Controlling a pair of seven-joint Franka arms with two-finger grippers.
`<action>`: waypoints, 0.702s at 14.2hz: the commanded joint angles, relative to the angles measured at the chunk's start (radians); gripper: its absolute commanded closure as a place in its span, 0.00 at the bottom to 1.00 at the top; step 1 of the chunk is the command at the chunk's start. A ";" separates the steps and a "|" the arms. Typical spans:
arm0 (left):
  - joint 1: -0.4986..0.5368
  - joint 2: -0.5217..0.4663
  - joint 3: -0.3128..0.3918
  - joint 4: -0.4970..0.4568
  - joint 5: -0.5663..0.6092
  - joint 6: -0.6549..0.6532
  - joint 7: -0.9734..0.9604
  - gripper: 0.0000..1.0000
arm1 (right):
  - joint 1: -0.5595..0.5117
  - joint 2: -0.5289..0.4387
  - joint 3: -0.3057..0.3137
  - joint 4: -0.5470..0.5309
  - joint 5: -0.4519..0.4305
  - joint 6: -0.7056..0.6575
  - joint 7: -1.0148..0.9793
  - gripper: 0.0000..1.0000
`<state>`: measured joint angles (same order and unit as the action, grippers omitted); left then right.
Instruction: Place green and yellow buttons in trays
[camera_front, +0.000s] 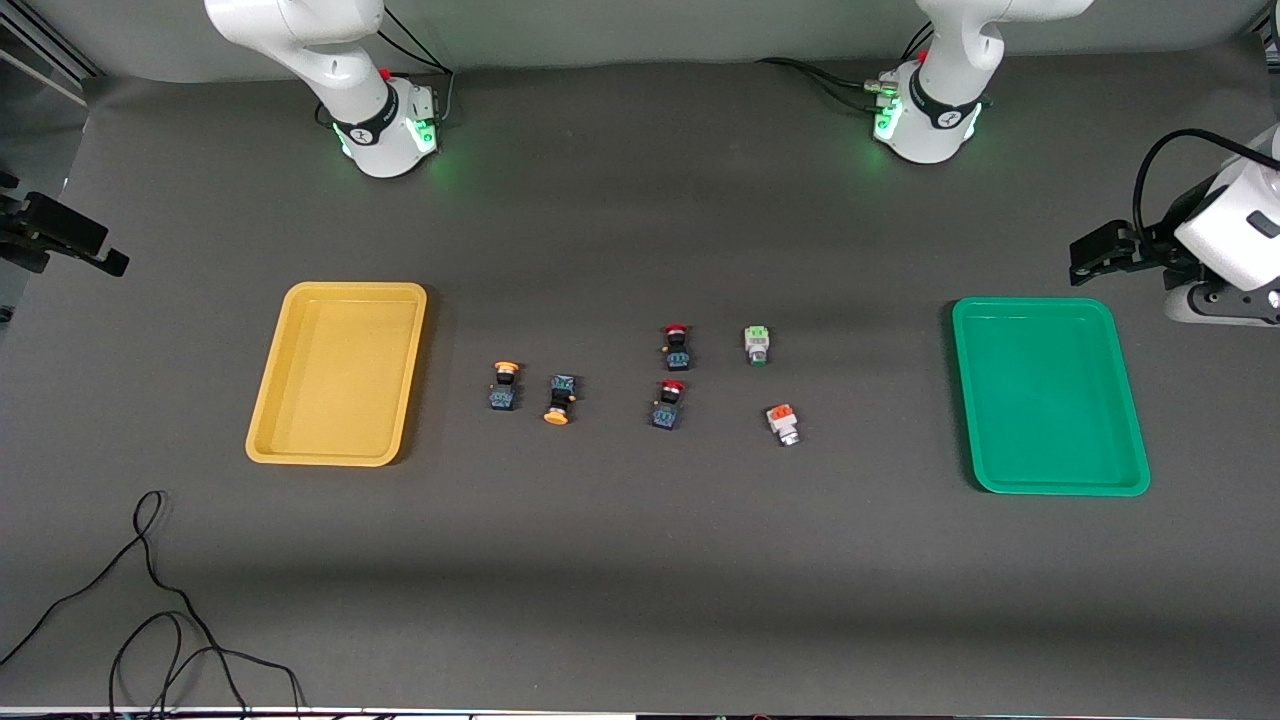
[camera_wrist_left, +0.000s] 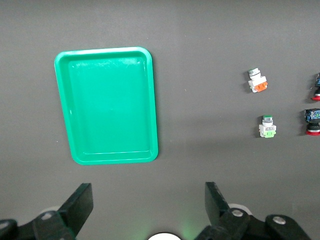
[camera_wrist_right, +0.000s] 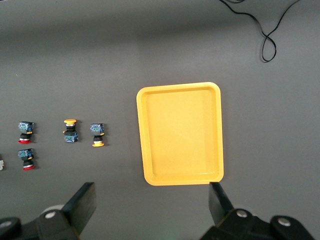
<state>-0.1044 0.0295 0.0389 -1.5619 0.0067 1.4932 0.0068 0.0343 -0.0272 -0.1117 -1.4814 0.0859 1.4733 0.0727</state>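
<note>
Front view shows my table (camera_front: 640, 600) as a wide dark mat, with my two arms raised and waiting, neither reaching in.

My left tool (camera_wrist_left: 149, 202) hangs high toward the left arm's end of the table, its fingers spread wide apart and holding nothing; my right tool (camera_wrist_right: 152, 202) hangs high toward the right arm's end, fingers likewise apart and empty.

The green tray (camera_front: 1048, 395) lies at the left arm's end, the yellow tray (camera_front: 340, 372) at the right arm's end. Both hold nothing yet.

Between the trays sit the buttons, all well apart from either tray. Two yellow-capped buttons (camera_front: 505, 385) (camera_front: 560, 400) on dark bodies lie just beside each other, toward the yellow tray. Two grey-bodied buttons lie toward the green tray: the green-capped one (camera_front: 757, 344) farther from the front camera, the orange-capped one (camera_front: 782, 423) nearer. Two red-capped buttons (camera_front: 676, 346) (camera_front: 668, 404) sit in the middle and are not mine to move.

I judge the task has not begun: the first pick is the step in hand. My next move calls for lowering a tool over its nearest button, straddling the body with open fingers, and closing squarely so the small piece does not roll away.
</note>
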 joint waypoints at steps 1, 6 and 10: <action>-0.018 0.010 0.015 0.022 0.013 -0.002 0.015 0.00 | -0.014 -0.008 0.007 -0.007 0.008 -0.004 -0.013 0.00; -0.018 0.010 0.015 0.022 0.013 0.007 0.015 0.00 | -0.016 -0.010 0.012 -0.007 -0.014 -0.004 -0.014 0.00; -0.018 0.012 0.015 0.022 0.013 0.009 0.013 0.00 | -0.014 -0.008 0.015 -0.007 -0.015 -0.004 -0.013 0.00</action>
<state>-0.1044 0.0297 0.0389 -1.5618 0.0067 1.5024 0.0069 0.0317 -0.0272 -0.1096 -1.4814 0.0795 1.4733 0.0727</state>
